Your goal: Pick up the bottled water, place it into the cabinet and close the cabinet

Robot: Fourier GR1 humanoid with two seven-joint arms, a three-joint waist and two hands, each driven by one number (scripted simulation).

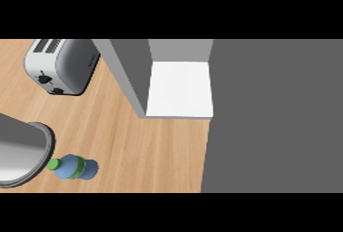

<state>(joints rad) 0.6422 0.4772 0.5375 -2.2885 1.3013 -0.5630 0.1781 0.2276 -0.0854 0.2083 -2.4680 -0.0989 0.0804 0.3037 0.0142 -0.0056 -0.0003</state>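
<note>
Nearest the view, at the counter's lower left edge, stands the bottled water with its green cap, just beside a large steel pot. Neither hand shows anywhere (so whether their fingers are spread or curled cannot be told). At the counter's far edge the cabinet gapes open, its white shelf bare; a toaster sits in the far left corner. By this showing nothing is done: grasping, placing and closing all remain.
</note>
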